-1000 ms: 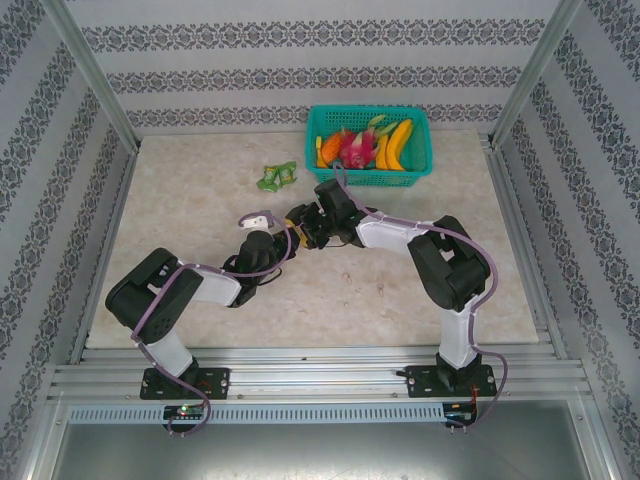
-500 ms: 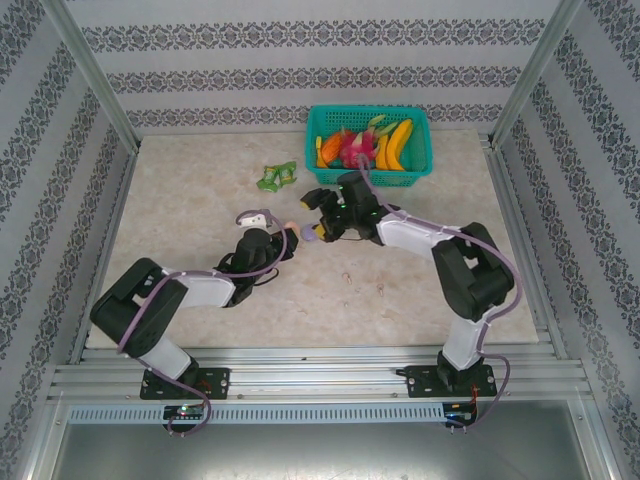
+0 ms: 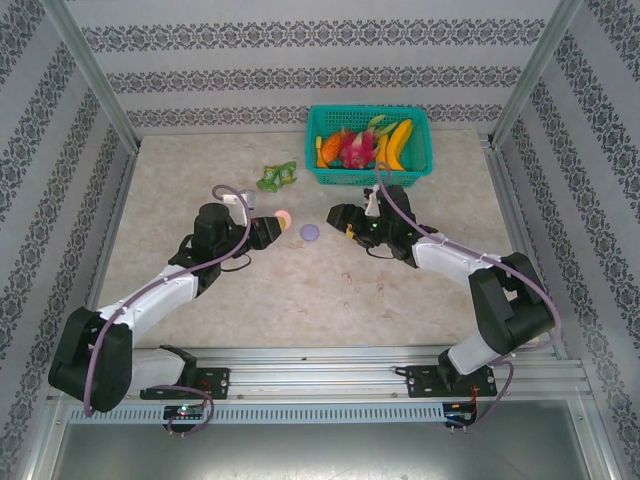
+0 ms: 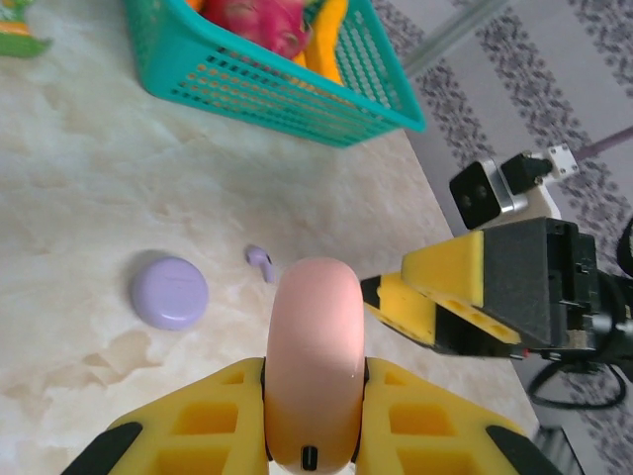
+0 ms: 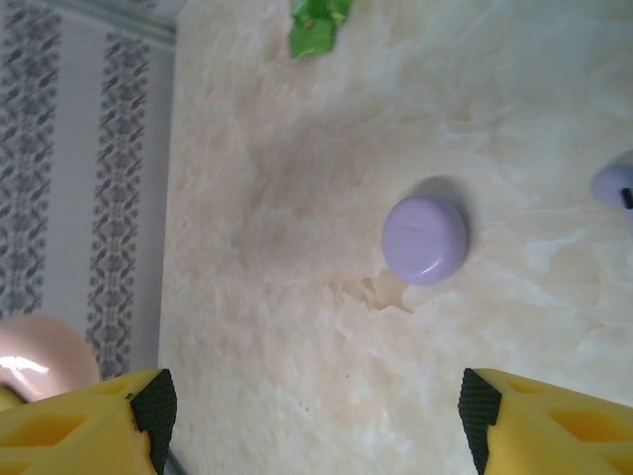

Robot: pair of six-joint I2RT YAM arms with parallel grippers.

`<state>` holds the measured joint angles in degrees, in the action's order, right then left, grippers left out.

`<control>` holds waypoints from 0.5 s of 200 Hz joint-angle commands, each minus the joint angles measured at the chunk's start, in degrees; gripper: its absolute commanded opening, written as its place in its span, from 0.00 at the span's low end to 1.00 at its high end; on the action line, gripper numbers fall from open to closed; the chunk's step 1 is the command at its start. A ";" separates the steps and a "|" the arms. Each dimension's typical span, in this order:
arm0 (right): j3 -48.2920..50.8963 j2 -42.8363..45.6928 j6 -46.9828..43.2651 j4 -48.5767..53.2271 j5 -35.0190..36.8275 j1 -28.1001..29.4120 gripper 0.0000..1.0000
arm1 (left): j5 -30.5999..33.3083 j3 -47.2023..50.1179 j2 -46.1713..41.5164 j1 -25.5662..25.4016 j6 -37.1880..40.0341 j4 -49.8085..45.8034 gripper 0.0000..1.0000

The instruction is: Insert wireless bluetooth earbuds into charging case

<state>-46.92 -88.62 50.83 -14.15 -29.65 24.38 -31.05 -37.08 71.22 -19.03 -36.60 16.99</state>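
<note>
The left end effector (image 4: pixel 315 374) is closed on the pink case (image 4: pixel 315 336), gripping it on edge by its two flat faces, lid seemingly shut. It hangs above the bench (image 3: pixel 330 300). The right end effector (image 5: pixel 312 401) is spread wide and holds nothing. The one earbud I can make out is a lilac bud (image 4: pixel 259 261), lying on the bench just beside the lilac case (image 4: pixel 169 292) and apart from it, on the side towards the right arm. From the right wrist view the bud sits ahead of the fingers and off past the right-hand finger, at the frame's edge, with the lilac case nearer the centre line. Its short stem seems to point back towards the left arm, though it is too small to be sure. The free right arm is the nearer one, and I judge that it must shift sideways to centre on the bud. The lilac case looks closed, so it would need opening first.
</note>
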 commanded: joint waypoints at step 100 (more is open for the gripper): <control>-0.40 -2.62 -6.58 -17.22 -11.52 7.13 0.71 | -13.78 -3.44 2.51 0.87 1.25 -2.57 0.00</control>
<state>-45.34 -90.19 46.04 -28.18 -39.16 30.39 -43.09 -38.92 73.63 -18.63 -36.38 15.31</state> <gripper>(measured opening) 0.712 0.209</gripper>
